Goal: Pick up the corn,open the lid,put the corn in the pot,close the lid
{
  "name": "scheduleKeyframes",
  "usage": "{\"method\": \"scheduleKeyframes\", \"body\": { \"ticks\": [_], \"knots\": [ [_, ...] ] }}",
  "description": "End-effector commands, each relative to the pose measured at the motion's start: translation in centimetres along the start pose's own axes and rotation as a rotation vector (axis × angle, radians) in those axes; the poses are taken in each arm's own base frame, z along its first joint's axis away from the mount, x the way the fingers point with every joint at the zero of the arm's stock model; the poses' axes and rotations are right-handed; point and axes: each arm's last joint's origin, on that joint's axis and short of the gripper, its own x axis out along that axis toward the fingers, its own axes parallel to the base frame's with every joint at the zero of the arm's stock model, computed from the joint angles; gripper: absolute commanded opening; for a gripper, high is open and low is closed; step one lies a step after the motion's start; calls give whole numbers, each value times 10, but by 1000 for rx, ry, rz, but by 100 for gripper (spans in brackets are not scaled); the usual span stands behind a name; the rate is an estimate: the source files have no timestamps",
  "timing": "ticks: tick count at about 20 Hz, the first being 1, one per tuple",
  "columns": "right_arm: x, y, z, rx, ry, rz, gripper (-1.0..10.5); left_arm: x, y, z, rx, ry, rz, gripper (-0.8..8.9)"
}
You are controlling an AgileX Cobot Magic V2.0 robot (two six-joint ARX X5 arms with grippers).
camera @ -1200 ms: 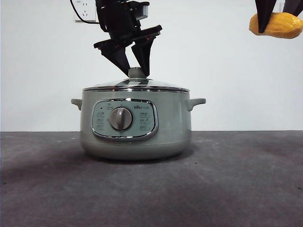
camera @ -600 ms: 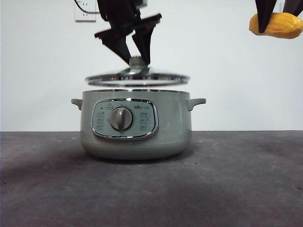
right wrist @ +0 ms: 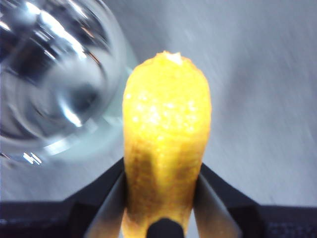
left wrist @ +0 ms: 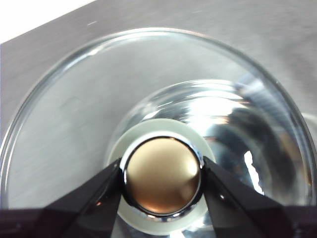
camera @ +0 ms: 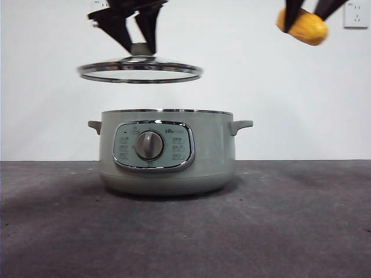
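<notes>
Left pincer (camera: 134,39) is clamped on the lid's knob (left wrist: 162,179), holding the lid (camera: 139,72) level above the open pot (camera: 167,152), shifted left. Right pincer (camera: 307,14) pinches the corn (camera: 306,25) high at upper right, cob poking out between its jaws.

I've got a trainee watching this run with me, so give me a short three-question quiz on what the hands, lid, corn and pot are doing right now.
1. True or false: the lid rests on the pot.
2. Which hand holds the corn? A) left hand B) right hand C) neither
3. What part of the lid does the left hand grip?

Key:
1. False. In the front view the lid hangs level above the pot, shifted to one side, with clear space between them.
2. B. The right hand is shut on the corn, held high in the air beside the pot.
3. The round knob on top, pinched between its two jaws.
</notes>
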Motion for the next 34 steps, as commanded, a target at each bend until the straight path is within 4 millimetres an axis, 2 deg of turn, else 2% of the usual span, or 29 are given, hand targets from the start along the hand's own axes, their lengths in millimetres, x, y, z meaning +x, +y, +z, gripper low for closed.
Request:
{"method": "scheduleKeyframes", "body": {
  "ticks": [1,5,9,14,17,21,26,34],
  "knots": [
    [7,17,8,-8,-67,54,-11,-13,21,1,-14,-33,38,-13],
    [41,50,22,-40,-131,156,-11,-20,56,-5,-53,-10,95,-13],
    [96,79,32,-69,-124,254,-11,-35,90,-12,-105,-16,155,-13],
    [160,102,62,-78,-93,287,-11,-51,126,-21,-157,-29,224,-13],
    [192,108,63,-78,-5,268,-11,-55,141,-26,-182,-27,247,-13],
    [233,110,44,-81,131,244,-11,-58,153,-30,-204,-30,267,-13],
    [259,116,30,-108,203,239,-11,-59,158,-32,-205,-29,276,-13],
    [263,118,18,-145,292,228,-11,-60,159,-33,-207,-25,278,-13]
  ]
}}
